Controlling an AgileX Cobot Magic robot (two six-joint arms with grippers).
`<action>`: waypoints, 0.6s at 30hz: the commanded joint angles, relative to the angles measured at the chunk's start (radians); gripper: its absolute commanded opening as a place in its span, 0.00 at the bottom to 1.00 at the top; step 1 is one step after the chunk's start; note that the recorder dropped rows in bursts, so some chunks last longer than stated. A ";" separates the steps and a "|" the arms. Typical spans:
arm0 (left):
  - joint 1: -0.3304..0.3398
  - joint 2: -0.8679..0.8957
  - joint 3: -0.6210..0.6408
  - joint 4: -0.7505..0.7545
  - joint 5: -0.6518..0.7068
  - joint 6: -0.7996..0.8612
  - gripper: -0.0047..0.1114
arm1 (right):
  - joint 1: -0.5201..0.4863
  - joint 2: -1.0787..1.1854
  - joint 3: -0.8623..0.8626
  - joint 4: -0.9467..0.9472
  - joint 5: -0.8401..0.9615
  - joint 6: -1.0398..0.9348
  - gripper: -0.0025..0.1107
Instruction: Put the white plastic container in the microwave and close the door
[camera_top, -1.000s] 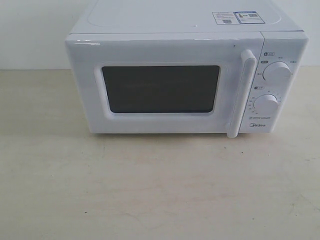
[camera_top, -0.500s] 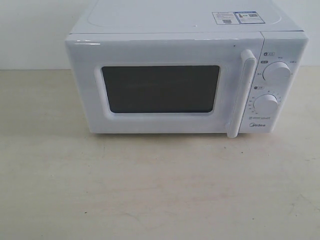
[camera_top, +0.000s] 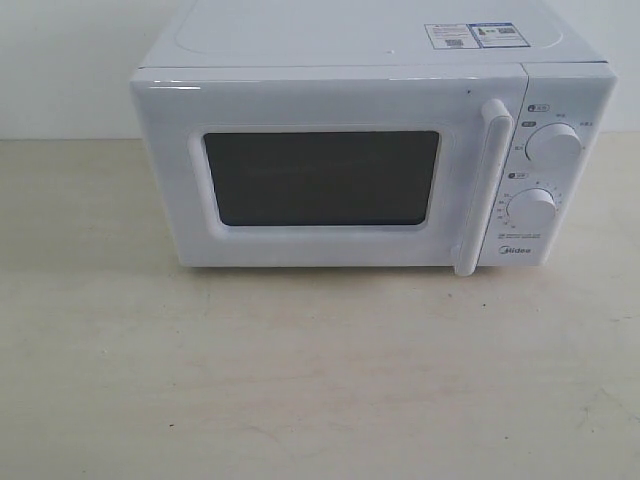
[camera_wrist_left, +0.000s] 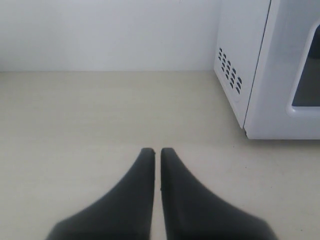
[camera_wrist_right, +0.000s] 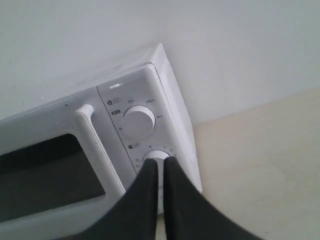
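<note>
We log the left gripper (camera_wrist_left: 157, 152) clenched and empty above the table (camera_wrist_left: 75, 110), near the microwave (camera_wrist_left: 245, 60). The right gripper (camera_wrist_right: 161, 162) is clenched and empty, pointing at the lower dial (camera_wrist_right: 155, 154). The door (camera_top: 330, 100) is closed, and its window (camera_top: 322, 178) is too dark for us to see inside.

White microwave (camera_top: 330, 40) with blue-and-white stickers (camera_top: 470, 35); door (camera_top: 320, 100) white, window (camera_top: 320, 178) dark; table (camera_top: 300, 380) pale beige

A lab test bench, by its looks. A white boxy microwave (camera_top: 372, 100) stands on a pale beige tabletop (camera_top: 300, 380) before a plain white wall (camera_top: 60, 60).
</note>
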 joint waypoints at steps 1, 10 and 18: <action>0.004 -0.003 0.003 -0.005 -0.001 -0.008 0.08 | -0.003 -0.004 0.000 0.014 0.178 -0.084 0.02; 0.004 -0.003 0.003 -0.005 -0.001 -0.008 0.08 | -0.006 -0.004 0.000 -0.011 0.350 -0.149 0.02; 0.004 -0.003 0.003 -0.005 -0.001 -0.008 0.08 | -0.042 -0.004 0.000 -0.155 0.308 -0.149 0.02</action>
